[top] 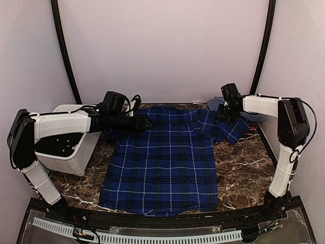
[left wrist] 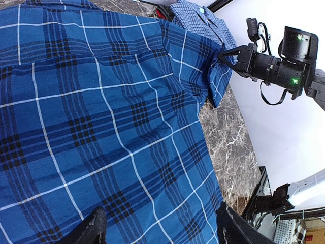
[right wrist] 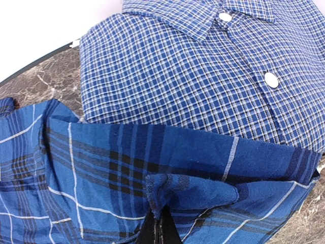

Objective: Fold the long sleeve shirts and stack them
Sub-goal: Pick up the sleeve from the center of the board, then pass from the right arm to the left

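While the deep-blue plaid shirt [top: 165, 162] lies spread on the tabletop [top: 244, 168], the right tool [right wrist: 158, 226] is clamped on its far sleeve beside the folded fine-check shirt [right wrist: 203, 66]; the left tool [top: 150, 122] hangs with its jaws apart over the opposite shoulder.

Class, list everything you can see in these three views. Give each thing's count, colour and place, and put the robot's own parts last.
plaid shirt: one, deep blue with black and white lines, spread across the middle of the table, sleeve bunched at far right
check shirt: one, lighter blue fine check with white buttons, far right, just behind that sleeve
bin: one, white, at the table's left edge
table: one, dark brown marble, under everything
left arm: one, white and black, reaching in from the left
right arm: one, white and black, reaching in from the right
left end effector: one, black, open, above the plaid shirt's far left part
right end effector: one, black, shut on a fold of the plaid shirt's sleeve
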`<act>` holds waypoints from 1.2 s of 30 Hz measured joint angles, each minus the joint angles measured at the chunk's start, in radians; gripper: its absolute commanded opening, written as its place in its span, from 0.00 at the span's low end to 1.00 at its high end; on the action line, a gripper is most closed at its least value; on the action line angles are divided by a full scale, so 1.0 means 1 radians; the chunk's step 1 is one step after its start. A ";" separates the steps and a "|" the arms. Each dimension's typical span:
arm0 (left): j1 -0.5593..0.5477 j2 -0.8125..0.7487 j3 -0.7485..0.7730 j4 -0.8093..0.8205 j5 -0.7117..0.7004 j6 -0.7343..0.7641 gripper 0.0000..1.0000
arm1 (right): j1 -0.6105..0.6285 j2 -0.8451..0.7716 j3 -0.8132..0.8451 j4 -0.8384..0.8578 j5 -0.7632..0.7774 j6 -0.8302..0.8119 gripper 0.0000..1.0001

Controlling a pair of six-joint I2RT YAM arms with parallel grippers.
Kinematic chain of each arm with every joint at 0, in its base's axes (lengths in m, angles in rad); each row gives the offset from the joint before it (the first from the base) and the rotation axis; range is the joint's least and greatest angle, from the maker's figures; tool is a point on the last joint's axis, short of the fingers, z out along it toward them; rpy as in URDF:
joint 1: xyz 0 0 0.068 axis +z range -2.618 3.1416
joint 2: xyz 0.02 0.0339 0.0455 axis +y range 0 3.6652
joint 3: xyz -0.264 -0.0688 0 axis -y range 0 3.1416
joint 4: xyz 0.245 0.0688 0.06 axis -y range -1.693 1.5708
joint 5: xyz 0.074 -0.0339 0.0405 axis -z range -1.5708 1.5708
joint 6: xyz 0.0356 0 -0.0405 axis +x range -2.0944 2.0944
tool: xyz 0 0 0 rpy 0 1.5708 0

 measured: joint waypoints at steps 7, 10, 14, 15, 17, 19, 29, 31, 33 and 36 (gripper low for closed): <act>0.000 0.000 0.000 0.000 0.001 0.001 0.73 | 0.012 -0.018 0.000 0.000 -0.033 -0.003 0.00; 0.000 0.000 0.006 -0.005 0.001 0.005 0.73 | 0.024 -0.023 0.000 -0.002 -0.050 -0.005 0.00; 0.000 0.000 0.020 -0.006 0.008 0.012 0.73 | 0.066 -0.046 -0.001 0.000 -0.108 -0.015 0.00; 0.000 0.000 0.024 -0.006 0.011 0.015 0.73 | 0.076 -0.060 -0.003 0.005 -0.145 -0.017 0.00; 0.000 0.002 0.030 -0.005 0.023 0.020 0.73 | 0.116 -0.080 -0.005 0.018 -0.192 -0.019 0.00; 0.000 0.008 0.033 -0.001 0.036 0.023 0.73 | 0.155 -0.099 -0.005 0.041 -0.242 -0.018 0.00; -0.005 0.093 0.062 0.021 0.080 0.022 0.72 | 0.369 -0.064 0.054 0.149 -0.452 0.021 0.00; -0.008 0.104 0.069 0.032 0.080 0.018 0.72 | 0.392 -0.037 0.078 0.169 -0.482 0.039 0.00; -0.010 0.116 0.081 0.043 0.080 0.013 0.72 | 0.409 -0.007 0.103 0.188 -0.509 0.058 0.00; -0.013 0.131 0.092 0.058 0.077 0.003 0.72 | 0.428 0.034 0.134 0.195 -0.533 0.079 0.00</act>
